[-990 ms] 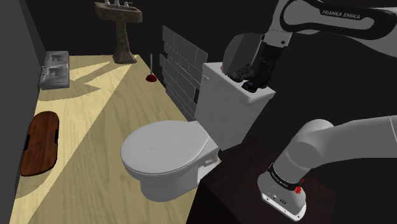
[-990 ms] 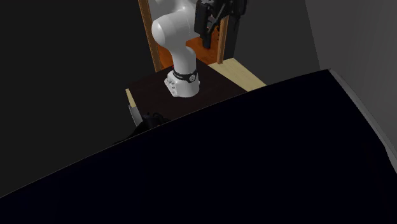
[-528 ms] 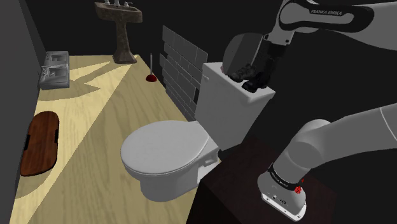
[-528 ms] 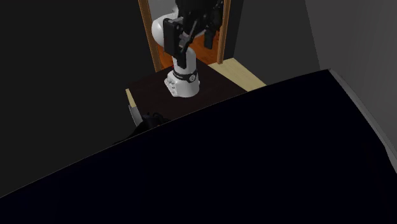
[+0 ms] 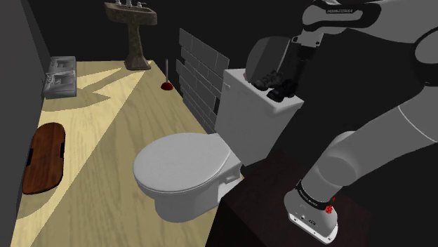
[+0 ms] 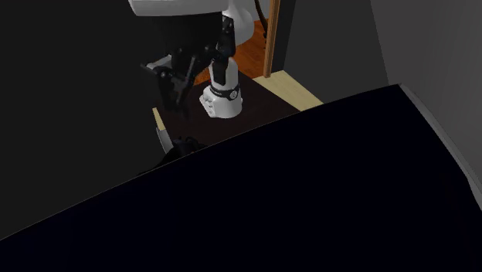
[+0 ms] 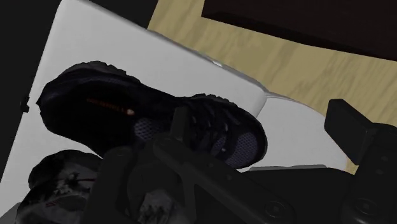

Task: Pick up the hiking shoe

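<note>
A black hiking shoe with a thin orange line on its side lies on the white toilet tank lid. My gripper comes down from above at the shoe's end nearest the stand. In the wrist view the gripper is open: one finger crosses over the shoe's laces and the other stands off past its end. Neither visibly clasps the shoe, which rests flat on the lid. In the second exterior view the gripper hangs low beside the arm's base.
A grey mottled rounded object sits on the tank right behind the shoe. The toilet bowl is below, with a tiled wall behind it. A plunger, a pedestal sink and a brown board stand on the wooden floor.
The arm's upper links have swung up and toward the shoulder view's left, and the gripper has shifted a little along the shoe. The shoe has stayed on the lid.
</note>
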You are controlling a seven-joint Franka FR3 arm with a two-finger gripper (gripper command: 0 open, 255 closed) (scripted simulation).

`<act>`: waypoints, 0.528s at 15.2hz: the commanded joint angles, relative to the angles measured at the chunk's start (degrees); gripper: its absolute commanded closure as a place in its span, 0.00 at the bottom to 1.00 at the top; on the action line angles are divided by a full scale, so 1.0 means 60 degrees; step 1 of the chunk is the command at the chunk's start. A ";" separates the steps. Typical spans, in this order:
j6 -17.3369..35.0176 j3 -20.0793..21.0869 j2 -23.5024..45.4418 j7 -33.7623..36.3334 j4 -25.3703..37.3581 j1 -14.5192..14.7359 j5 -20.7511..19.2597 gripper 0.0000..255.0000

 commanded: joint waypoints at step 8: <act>0.0545 -0.1220 0.2377 -0.2378 0.1568 -0.0001 0.0775 0.00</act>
